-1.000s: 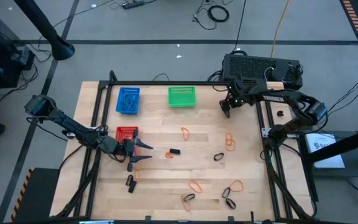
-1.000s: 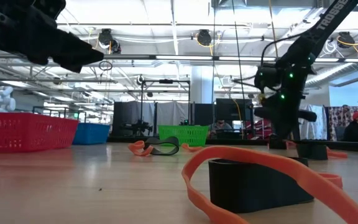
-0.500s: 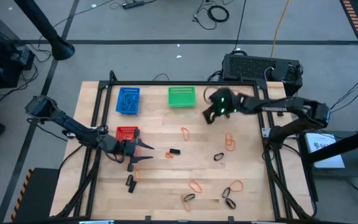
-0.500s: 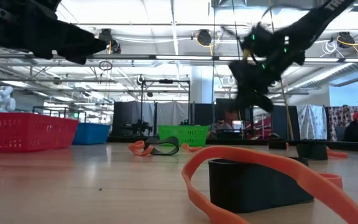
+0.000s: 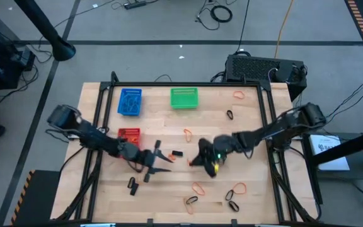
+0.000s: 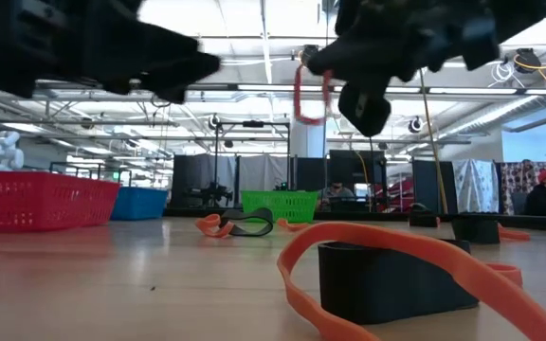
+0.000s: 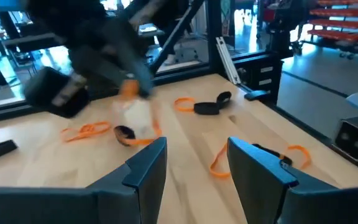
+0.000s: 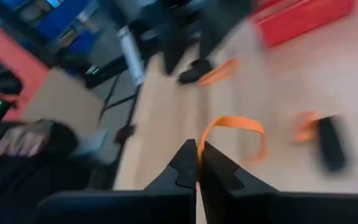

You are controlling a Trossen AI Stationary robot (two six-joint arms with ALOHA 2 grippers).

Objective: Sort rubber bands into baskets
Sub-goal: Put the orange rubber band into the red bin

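Loose bands (image 5: 197,188) lie along the near edge. Mid-table, the right gripper (image 5: 205,159), fingers pressed together, pinches an orange band (image 8: 233,134) that dangles free; it could slip out or snag. The left gripper (image 5: 158,162) hangs partly open just beside it, so the arms could collide. The red basket (image 5: 128,134) sits left; the blue basket (image 5: 130,101) and green basket (image 5: 184,98) stand far back.

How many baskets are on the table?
3. The blue basket sits at the table's far left, the green basket beside it toward the middle, and the red basket nearer the front, below the blue one, by the left arm.
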